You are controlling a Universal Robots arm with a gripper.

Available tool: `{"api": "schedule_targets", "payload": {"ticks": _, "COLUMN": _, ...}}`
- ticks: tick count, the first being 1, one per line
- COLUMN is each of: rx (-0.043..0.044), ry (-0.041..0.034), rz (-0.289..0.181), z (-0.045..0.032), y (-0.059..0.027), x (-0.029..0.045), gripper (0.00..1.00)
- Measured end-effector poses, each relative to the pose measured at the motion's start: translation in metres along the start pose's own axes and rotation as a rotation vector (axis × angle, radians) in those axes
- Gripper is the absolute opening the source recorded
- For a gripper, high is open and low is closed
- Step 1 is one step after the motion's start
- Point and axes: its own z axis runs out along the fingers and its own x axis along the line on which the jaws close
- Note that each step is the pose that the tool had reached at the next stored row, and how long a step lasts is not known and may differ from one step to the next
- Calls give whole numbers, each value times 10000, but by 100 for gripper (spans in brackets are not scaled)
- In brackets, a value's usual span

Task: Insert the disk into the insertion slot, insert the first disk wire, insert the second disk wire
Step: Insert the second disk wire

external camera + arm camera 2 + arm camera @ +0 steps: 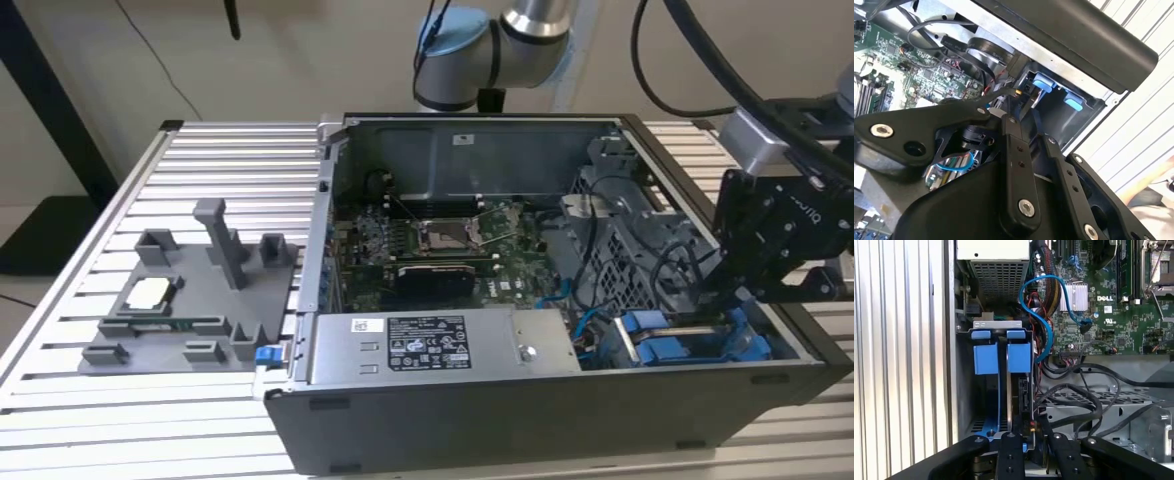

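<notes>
Steel case [534, 430]: I see the open computer chassis lying on its side on the slatted table [80, 420], so the drive bay faces up for access.
Arm: I have it reaching down over the case corner at the exterior view's right, wrist tilted inward.
Disk [1015, 390]: standing on edge in the blue-tabbed bay, I judge it mostly seated in its slot.
Gripper [1026, 437]: fingers close together at the disk's near edge, apparently pinching a thin wire connector; I cannot tell for sure.

A ribbed, matt silver metal table [214, 160] carries a dark grey sheet-metal computer case [534, 420]. Inside sit bright blue smooth plastic drive carriers [1003, 356], a glossy green circuit board [1114, 325] and matt black plastic gripper links [1019, 455].
</notes>
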Motion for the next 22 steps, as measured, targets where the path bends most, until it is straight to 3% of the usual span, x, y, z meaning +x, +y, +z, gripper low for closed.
{"api": "schedule_targets", "payload": {"ticks": 5, "rx": 0, "ry": 4, "rz": 0, "z": -61, "y": 3, "x": -3, "gripper": 27}}
{"api": "schedule_targets", "payload": {"ticks": 11, "rx": 0, "ry": 4, "rz": 1, "z": -224, "y": 10, "x": -12, "gripper": 27}}
{"api": "schedule_targets", "payload": {"ticks": 22, "rx": -19, "ry": 3, "rz": 2, "z": -229, "y": -10, "x": -51, "gripper": 27}}
